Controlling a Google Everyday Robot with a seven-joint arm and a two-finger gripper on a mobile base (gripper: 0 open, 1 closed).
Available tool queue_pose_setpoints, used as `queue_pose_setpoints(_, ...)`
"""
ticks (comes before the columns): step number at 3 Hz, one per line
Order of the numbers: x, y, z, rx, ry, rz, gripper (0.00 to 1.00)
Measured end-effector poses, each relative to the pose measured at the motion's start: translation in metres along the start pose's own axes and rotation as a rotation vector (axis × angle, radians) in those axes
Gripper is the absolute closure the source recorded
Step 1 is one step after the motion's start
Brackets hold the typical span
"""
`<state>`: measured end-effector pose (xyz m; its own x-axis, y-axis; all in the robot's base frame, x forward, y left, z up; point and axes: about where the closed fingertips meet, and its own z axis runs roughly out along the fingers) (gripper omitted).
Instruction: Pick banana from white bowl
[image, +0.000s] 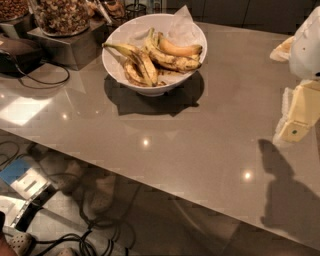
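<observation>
While the gripper (296, 125) hangs at the right edge of the camera view, above the grey counter (200, 140), it holds nothing; its grip is released. Its dark shadow (285, 195) falls on the counter just below it in the frame.

Well apart from the gripper, up and to the left across bare counter, stands the one white bowl (116, 62), lined with white paper (182, 25) that rises above the rim on the side nearer the gripper. Four bananas can be counted in it. The banana (175, 61), long and heavily brown-mottled, lies across the bowl's middle with one end reaching toward the rim on the gripper's side. One smoother orange-yellow banana (181, 49) lies just behind it, touching it. Two dark-streaked bananas (141, 65) lie on the far side from the gripper, one with a long pointed stem over the rim.

Beyond the bowl, farthest from the gripper, stand two glass jars of nuts (62, 15), the nearer on a metal stand (65, 47). One black cable (45, 79) loops on the counter there.
</observation>
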<state>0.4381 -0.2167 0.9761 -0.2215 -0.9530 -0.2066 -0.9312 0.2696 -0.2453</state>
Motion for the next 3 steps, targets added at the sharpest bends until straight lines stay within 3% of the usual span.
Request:
queue_pose_setpoints(1,0.000,0.000,0.000,0.000,0.000,0.000,0.00)
queue_pose_setpoints(2,-0.020,-0.011,-0.009,0.009,-0.032,0.015,0.00)
queue_pose_setpoints(3,-0.058,-0.034,-0.024,0.026,-0.042,0.013,0.00)
